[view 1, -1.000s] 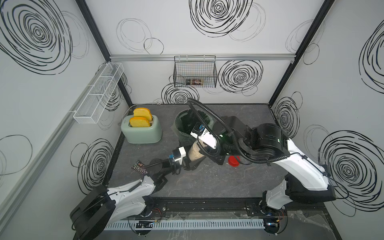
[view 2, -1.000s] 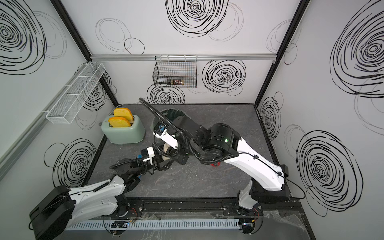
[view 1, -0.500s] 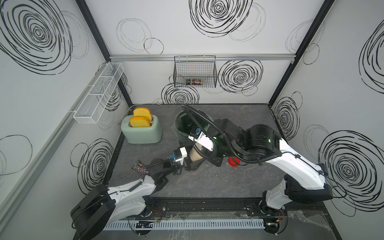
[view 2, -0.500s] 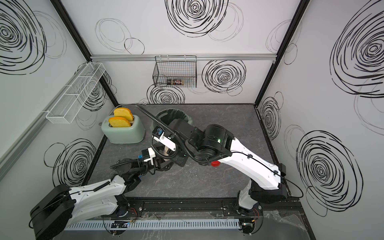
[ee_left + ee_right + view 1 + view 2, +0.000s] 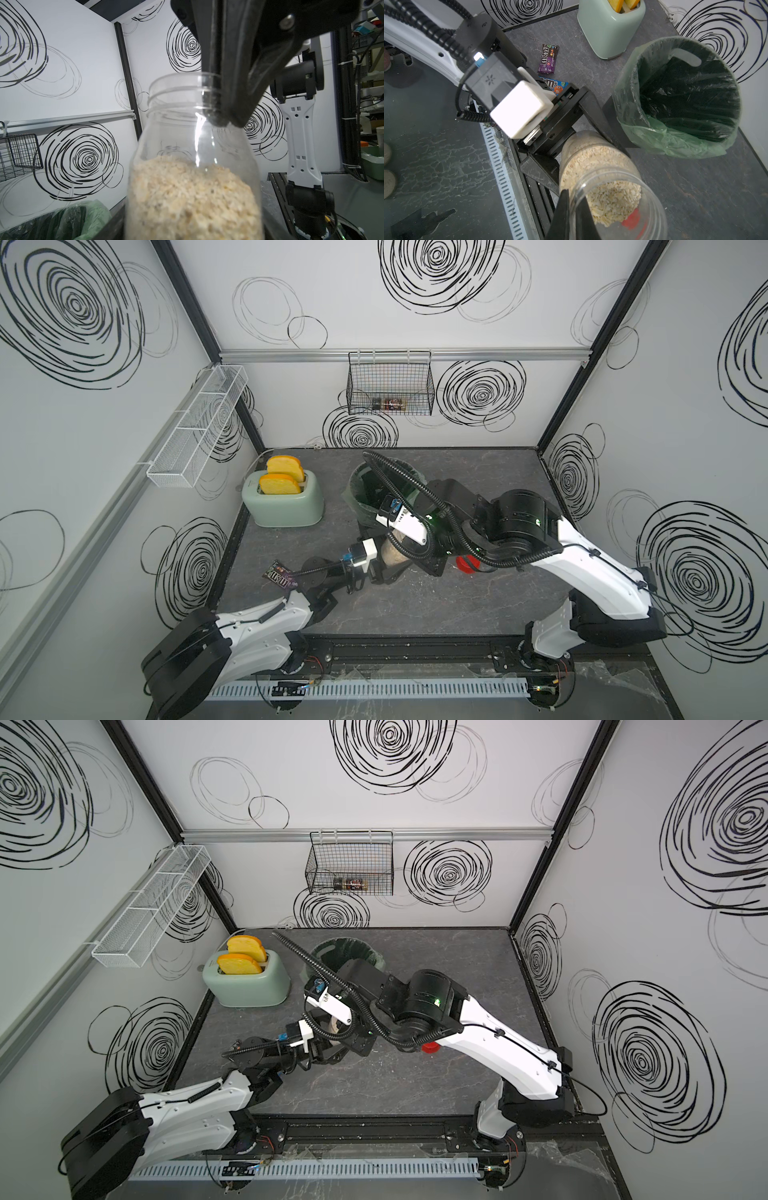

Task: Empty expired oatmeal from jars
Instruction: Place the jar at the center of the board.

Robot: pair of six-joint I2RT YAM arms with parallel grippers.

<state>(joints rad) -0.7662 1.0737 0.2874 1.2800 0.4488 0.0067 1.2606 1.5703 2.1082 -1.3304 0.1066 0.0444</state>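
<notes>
Both top views are bright and evenly lit, with soft shadows on the grey tabletop (image 5: 415,614) and lines bowing toward the edges. In the left wrist view the close jar (image 5: 176,133) looks soft, with a vertical glint; the right wrist view blows out the white camera housing (image 5: 519,112)

Jar (image 5: 393,558) before bin (image 5: 353,502), toaster (image 5: 286,508) left of bin, lid (image 5: 464,564) right of jar.
</notes>
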